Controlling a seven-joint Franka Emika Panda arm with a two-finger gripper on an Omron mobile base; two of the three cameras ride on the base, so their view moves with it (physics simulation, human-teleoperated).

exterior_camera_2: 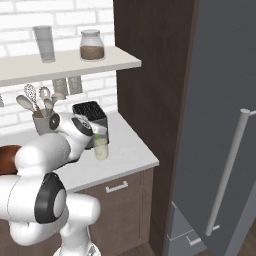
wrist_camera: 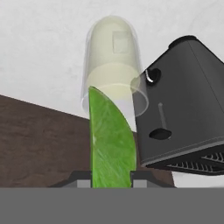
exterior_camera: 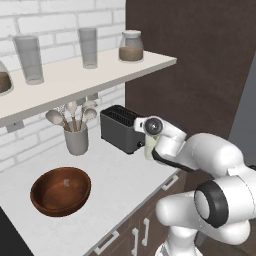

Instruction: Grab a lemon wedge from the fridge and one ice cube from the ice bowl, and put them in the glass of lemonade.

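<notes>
White counter (exterior_camera: 120,175) carried the glass of lemonade (wrist_camera: 113,65) beside the toaster (wrist_camera: 183,100). Gripper (wrist_camera: 112,177) was clamped on the lemon wedge (wrist_camera: 111,140), poised above the glass rim. Recommended procedure: centre the wedge over the opening, lower slightly, then release.

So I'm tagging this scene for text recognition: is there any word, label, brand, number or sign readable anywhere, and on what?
None: no readable text in any view.
Toaster: plain black, controls unmarked.
Jar on the shelf: no label.
Glass of lemonade: clear, no print.
Fridge: plain grey, no badge.
Lemon wedge in the pincer: no marking.
</notes>
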